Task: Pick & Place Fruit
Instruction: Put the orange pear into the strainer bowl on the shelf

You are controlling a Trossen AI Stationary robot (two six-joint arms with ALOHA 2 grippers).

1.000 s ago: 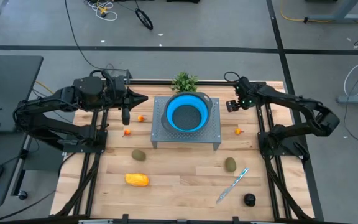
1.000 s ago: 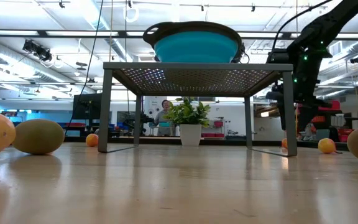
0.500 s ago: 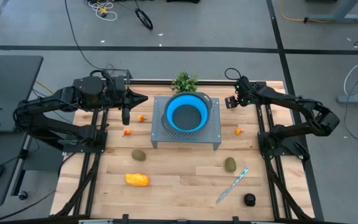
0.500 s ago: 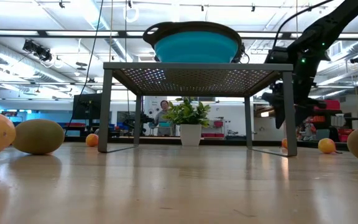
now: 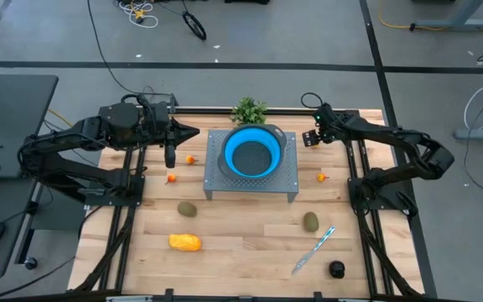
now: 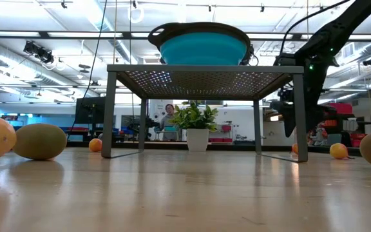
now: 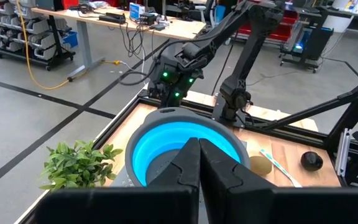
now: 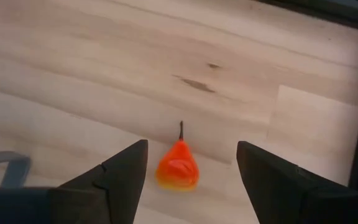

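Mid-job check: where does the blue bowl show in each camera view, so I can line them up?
High view: blue bowl at table centre-rear, on the metal stand.
Low view: top centre, sitting on the stand.
Left wrist view: lower centre.
Right wrist view: not in it.
Shared landmark: the green plant sprig, just behind the stand; it also shows in the low and left wrist views.

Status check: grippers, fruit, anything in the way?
Right gripper open above small orange fruit. Left gripper shut, parked beside blue bowl. Nothing blocks the fruit.
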